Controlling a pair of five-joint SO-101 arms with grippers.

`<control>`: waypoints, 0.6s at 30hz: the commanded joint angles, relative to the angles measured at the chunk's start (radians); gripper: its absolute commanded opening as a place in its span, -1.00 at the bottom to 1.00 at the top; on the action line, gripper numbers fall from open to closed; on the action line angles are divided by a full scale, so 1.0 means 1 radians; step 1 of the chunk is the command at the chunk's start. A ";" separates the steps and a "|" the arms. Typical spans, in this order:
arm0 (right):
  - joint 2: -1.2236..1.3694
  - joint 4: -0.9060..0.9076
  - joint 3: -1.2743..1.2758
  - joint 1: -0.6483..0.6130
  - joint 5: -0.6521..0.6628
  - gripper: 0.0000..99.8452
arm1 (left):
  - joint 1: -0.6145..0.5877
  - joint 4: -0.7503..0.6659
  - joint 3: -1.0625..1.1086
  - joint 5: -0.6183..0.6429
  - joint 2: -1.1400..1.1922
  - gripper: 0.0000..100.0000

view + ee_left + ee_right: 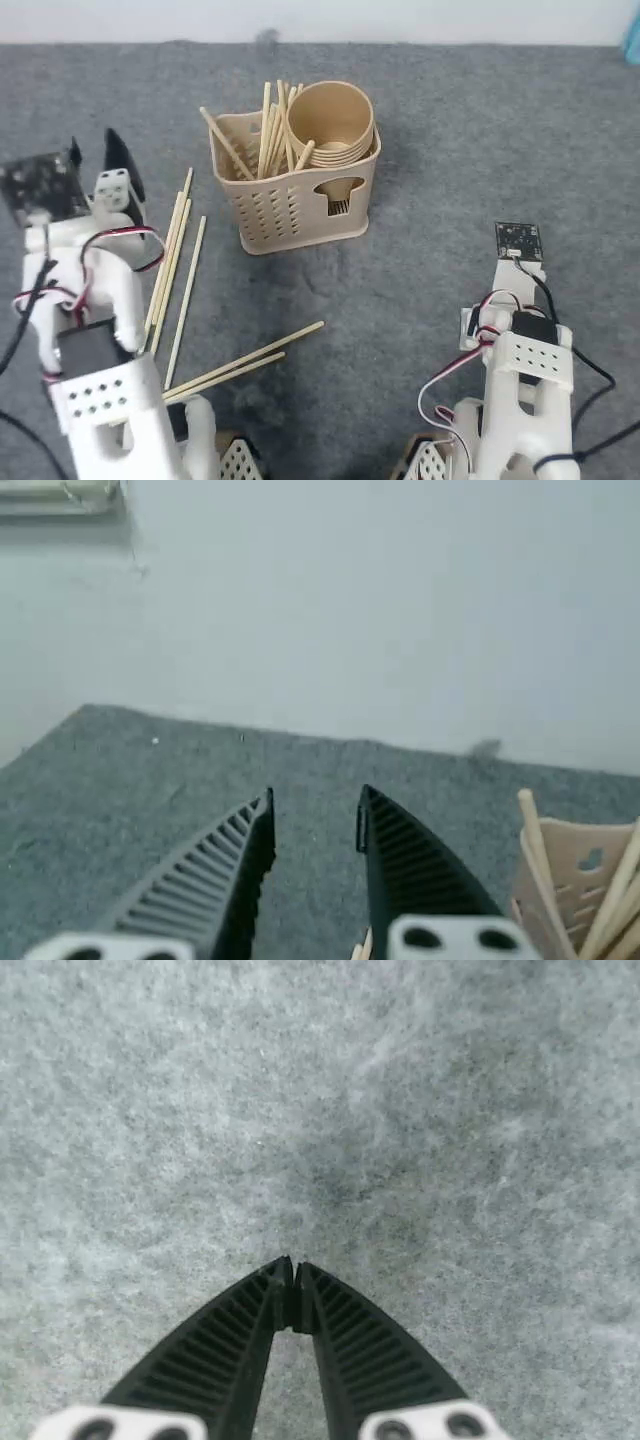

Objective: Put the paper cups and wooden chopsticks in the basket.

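1. The basket stands upright on the grey mat, toward the far middle.
2. The cups sit nested in one stack inside the basket, on its right side. Several chopsticks lean in the left side, just beside the stack.
3. We note loose sticks lying on the mat left of the basket, roughly parallel and close alongside the left arm. A pair lies nearer the front, angled, between the two arms.
4. Left gripper: jaws spread with nothing between them, pointing toward the far wall, left of the basket.
5. Right gripper: jaws pressed together tip to tip, pinching nothing, aimed down at the mat. The right arm is well apart from the basket.
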 commanded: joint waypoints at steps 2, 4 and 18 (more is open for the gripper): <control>-0.027 -0.007 -0.005 -0.007 0.017 -0.98 | -0.051 0.032 -0.079 0.000 0.140 -0.75; -0.027 -0.007 -0.005 -0.005 0.017 -0.98 | -0.064 0.031 -0.108 0.002 0.235 -0.75; -0.028 -0.007 -0.005 -0.002 0.017 -0.98 | -0.064 0.034 -0.383 -0.005 0.908 -0.75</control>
